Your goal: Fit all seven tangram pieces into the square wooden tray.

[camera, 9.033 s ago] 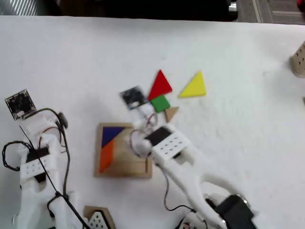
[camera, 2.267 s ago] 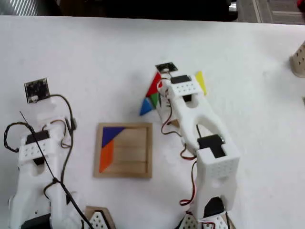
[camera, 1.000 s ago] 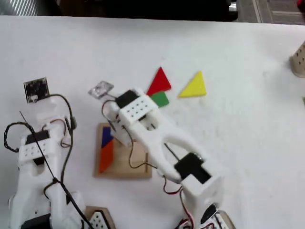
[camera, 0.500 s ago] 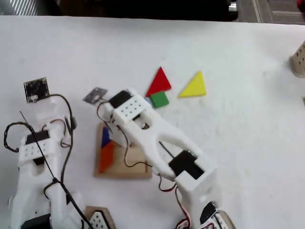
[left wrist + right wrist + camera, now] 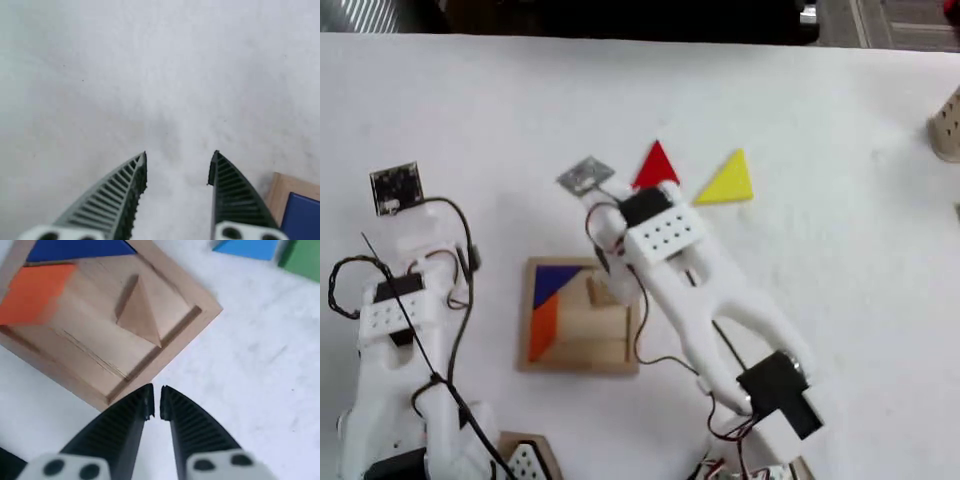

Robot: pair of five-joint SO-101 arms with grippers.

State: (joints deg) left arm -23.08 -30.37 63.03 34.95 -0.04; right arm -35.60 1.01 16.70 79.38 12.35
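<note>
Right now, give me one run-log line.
tray: dark blue triangle, orange piece, tan triangle in | out: red triangle, yellow triangle, light blue triangle, green square | right gripper: shut, empty | left gripper: open, empty

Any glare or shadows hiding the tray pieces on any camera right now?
High view: even light, no glare on the tray; the right arm overlaps one tray corner. Right wrist view: the wooden triangle matches the tray floor in tone, outlined only by a thin shadow. Left wrist view: a faint shadow on the table ahead of the left gripper.
</note>
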